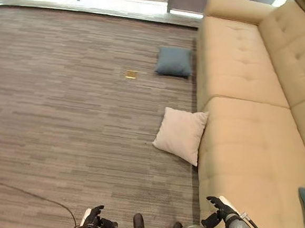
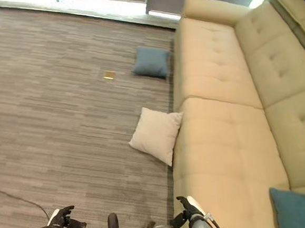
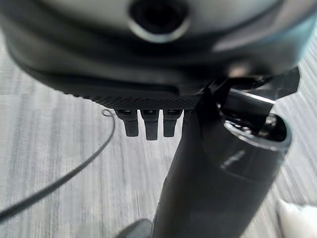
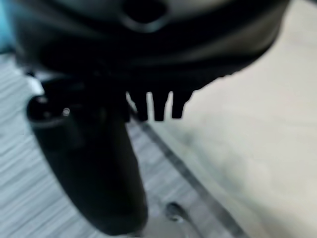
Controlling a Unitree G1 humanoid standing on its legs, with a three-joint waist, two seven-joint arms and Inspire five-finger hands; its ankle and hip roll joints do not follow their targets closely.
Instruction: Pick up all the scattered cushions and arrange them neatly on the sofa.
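cream cushion (image 1: 179, 134): near, leaning on sofa (image 1: 251, 154); soft, light, grab a corner
left hand (image 1: 99, 218): fingers relaxed, empty
right hand (image 1: 219, 210): same

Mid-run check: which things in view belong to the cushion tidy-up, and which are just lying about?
Job:
cream cushion, on the floor leaning against the sofa front
grey-blue cushion, on the floor by the sofa
teal cushion, already on the seat
sofa

Lying about:
small yellowish floor plate

Lounge: beige sofa (image 1: 247, 112), carpet floor (image 1: 61, 100), cushions.
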